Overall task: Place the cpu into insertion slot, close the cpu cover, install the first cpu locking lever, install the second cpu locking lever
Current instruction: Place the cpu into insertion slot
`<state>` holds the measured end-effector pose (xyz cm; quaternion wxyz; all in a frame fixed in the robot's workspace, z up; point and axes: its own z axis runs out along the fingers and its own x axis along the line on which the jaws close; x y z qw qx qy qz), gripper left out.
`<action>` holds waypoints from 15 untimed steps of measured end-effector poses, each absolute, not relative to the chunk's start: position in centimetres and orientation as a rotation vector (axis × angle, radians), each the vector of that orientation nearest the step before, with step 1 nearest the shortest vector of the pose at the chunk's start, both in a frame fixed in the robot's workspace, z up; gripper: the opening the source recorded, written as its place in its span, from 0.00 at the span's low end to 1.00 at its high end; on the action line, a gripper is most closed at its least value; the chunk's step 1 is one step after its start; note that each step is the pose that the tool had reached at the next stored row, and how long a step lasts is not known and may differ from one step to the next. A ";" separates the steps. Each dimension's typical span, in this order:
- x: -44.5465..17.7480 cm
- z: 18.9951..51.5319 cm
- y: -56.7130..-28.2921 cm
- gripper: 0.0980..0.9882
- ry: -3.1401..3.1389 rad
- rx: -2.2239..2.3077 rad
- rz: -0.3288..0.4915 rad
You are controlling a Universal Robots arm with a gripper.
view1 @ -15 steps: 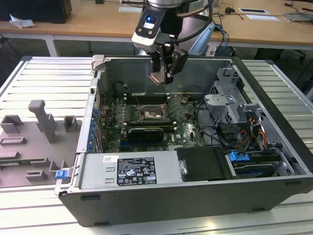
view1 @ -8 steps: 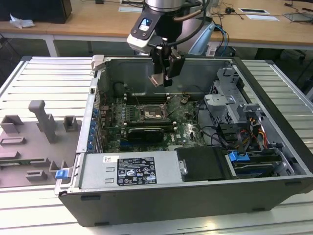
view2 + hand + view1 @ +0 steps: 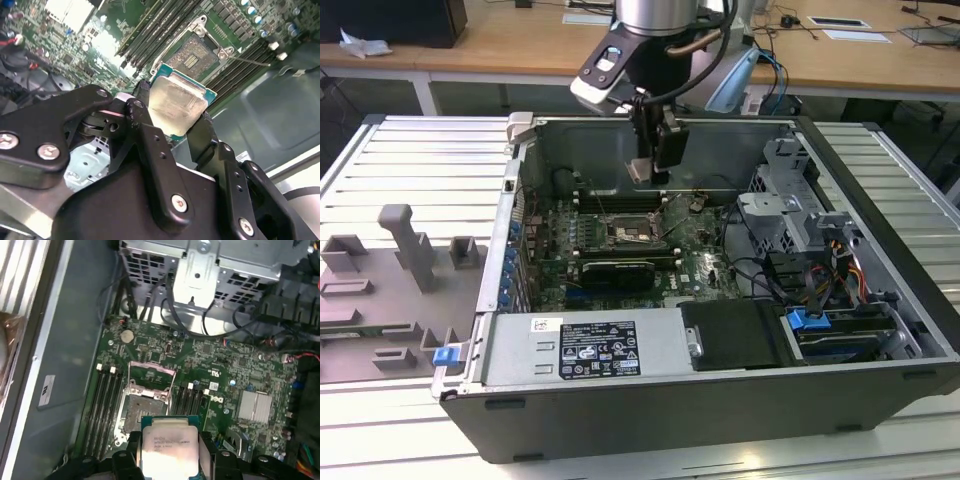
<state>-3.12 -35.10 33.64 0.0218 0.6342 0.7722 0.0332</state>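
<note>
**Q:** Where is the cpu, and what does it look like?

**A:** One cpu (image 3: pixel 169 442), a small flat square chip. It has a dull, smudged silvery lid and a thin green rim. In the first wrist view there is dark print on the lid. The arm's two black jaws are clamped on two opposite edges of it. It hangs in the air above the motherboard (image 3: pixel 235 370), apart from the socket.

**Q:** And the socket?

**A:** One insertion slot (image 3: pixel 145 407) lies open near the chip, with its contact field exposed. The cpu cover (image 3: pixel 152 372), a thin silvery frame, looks tipped up at one edge of the slot. In the second wrist view, one thin metal lever (image 3: pixel 250 60) juts out beside the socket.

**Q:** What holds all this?

**A:** One open desktop computer case (image 3: pixel 720 420), which rests on a slatted metal surface (image 3: pixel 410 150). The case holds:
- the motherboard, with two banks of memory slots (image 3: pixel 107 405), one on each side of the socket
- one finned silver heatsink (image 3: pixel 256 406)
- one coin battery (image 3: pixel 128 335)
- one power supply (image 3: pixel 585 350) with a white label
- one grey drive cage (image 3: pixel 780 195)
- loose bundles of cable

**Q:** Anything outside the case?

**A:** At the exterior view's left, one grey fixture plate (image 3: pixel 380 300) with several raised blocks lies on the surface. One blue clip (image 3: pixel 445 354) sits at its edge, just beside the case.
</note>
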 end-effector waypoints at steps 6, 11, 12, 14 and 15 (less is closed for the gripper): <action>-3.1 32.8 -35.1 0.50 2.256 2.115 0.098; -3.2 32.3 -35.1 0.50 2.217 2.154 0.096; -3.2 32.3 -35.1 0.50 2.216 2.155 0.096; -3.2 32.2 -35.1 0.50 2.216 2.155 0.096; -3.2 32.2 -35.1 0.50 2.216 2.155 0.096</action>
